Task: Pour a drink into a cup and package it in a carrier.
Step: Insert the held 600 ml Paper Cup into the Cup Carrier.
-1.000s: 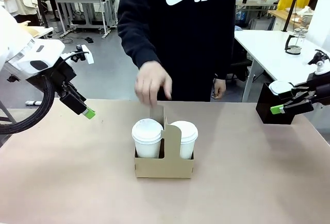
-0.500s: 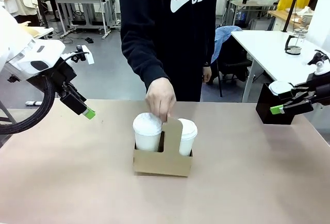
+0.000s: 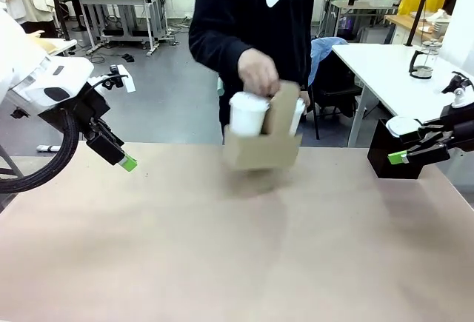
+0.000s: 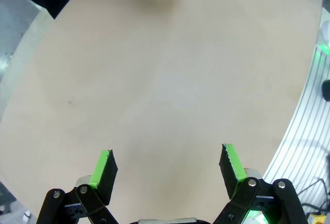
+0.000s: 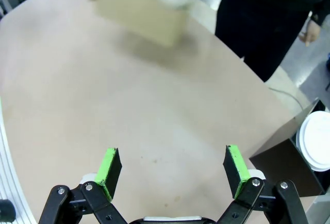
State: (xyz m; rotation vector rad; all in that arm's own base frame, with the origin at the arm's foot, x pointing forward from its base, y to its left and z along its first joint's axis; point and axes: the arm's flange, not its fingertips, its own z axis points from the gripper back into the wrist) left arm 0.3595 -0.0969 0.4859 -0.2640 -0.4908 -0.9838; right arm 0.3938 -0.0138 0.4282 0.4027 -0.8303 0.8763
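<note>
So the person's hand [image 3: 258, 72] has the low brown cardboard cup carrier [image 3: 264, 144] by its upright handle tab and it's up off the tan table [image 3: 237, 248], tilted and a bit motion-blurred, hanging over the far edge at about 12 o'clock from the table's middle. Two white lidded paper cups sit in its slots: the left cup [image 3: 246, 113] is easy to see, the other cup [image 3: 296, 115] peeks out behind the handle tab. From the right wrist camera the carrier [image 5: 142, 13] is a blurry tan shape near the top, around 11 o'clock from the right gripper [image 5: 172, 170], whose green pads stand wide apart with nothing between them. Same deal for the left gripper [image 4: 167, 166]: spread wide, empty, just bare tabletop ahead. At about 2 o'clock on the table there's a black box [image 3: 391, 155] with a white lid [image 5: 315, 141] resting on it.
</note>
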